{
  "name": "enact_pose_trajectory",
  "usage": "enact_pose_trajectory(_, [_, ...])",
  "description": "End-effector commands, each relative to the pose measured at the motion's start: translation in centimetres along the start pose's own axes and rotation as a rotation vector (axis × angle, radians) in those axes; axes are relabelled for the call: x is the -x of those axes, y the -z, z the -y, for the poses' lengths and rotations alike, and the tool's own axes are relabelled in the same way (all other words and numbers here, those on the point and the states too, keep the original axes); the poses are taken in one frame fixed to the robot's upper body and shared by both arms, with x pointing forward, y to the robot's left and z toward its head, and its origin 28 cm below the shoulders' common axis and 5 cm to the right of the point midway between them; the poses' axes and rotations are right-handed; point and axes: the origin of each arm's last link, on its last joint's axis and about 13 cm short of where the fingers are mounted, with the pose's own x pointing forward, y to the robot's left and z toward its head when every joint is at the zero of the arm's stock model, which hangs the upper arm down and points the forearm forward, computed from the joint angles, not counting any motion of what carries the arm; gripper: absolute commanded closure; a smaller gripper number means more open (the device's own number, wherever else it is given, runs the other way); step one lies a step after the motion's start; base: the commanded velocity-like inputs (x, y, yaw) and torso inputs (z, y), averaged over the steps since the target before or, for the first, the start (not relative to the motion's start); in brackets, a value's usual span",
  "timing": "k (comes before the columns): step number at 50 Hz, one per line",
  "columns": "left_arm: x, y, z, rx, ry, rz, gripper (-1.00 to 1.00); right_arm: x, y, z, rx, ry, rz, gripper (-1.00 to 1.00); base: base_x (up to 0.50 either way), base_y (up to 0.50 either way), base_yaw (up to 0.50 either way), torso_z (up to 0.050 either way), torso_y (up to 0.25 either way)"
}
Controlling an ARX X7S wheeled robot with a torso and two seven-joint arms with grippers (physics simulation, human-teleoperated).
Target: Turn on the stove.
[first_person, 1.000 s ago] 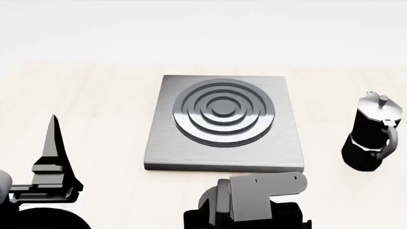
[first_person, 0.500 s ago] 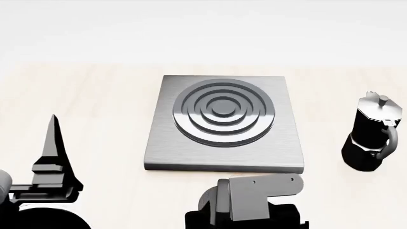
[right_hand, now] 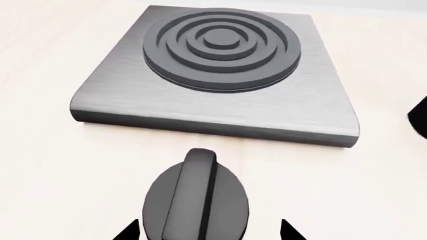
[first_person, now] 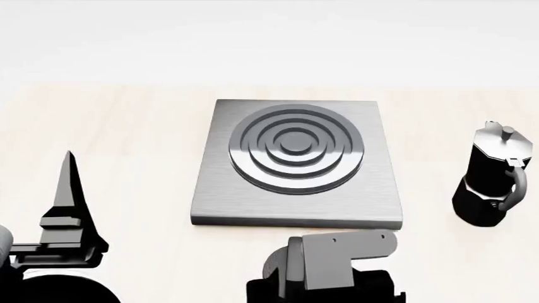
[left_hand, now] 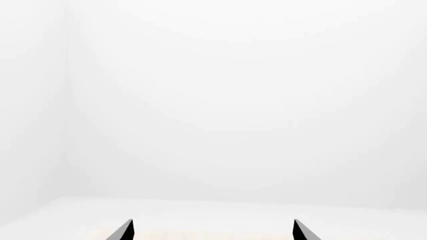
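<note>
The stove (first_person: 296, 163) is a flat grey metal slab with raised dark concentric rings, at the middle of the table; it also shows in the right wrist view (right_hand: 220, 75). Its small black round knob (right_hand: 197, 200), with a raised bar, lies on the table in front of the slab's near edge. In the head view it is partly hidden by my right gripper. My right gripper (right_hand: 208, 232) is open, one fingertip on each side of the knob with gaps between. My left gripper (first_person: 67, 202) is open and empty at the near left, facing the white wall (left_hand: 213, 231).
A black moka pot (first_person: 493, 177) stands on the light wooden table (first_person: 126, 139) to the right of the stove. A dark edge (right_hand: 420, 120) at the right wrist view's border is probably that pot. A white wall lies behind the table.
My right wrist has shifted slightly lower in the head view, toward the near edge. The stove, pot and left gripper look unchanged.
</note>
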Motion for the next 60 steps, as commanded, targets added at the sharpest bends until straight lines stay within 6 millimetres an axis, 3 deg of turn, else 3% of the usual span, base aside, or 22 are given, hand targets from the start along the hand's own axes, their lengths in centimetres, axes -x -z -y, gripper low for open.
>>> enact_pose_trajectory(1, [0.0, 0.0, 0.0, 0.0, -0.001, 0.0, -1.0, -0.5, 0.3, 0.1, -0.006, 0.001, -0.015, -1.0, 0.0, 0.0, 0.0, 0.0, 0.0])
enact_pose_trajectory(60, [0.0, 0.1, 0.0, -0.002, -0.001, -0.002, -1.0, -2.5, 2.0, 0.3, -0.021, -0.024, -0.084, -1.0, 0.0, 0.0, 0.0, 0.0, 0.0])
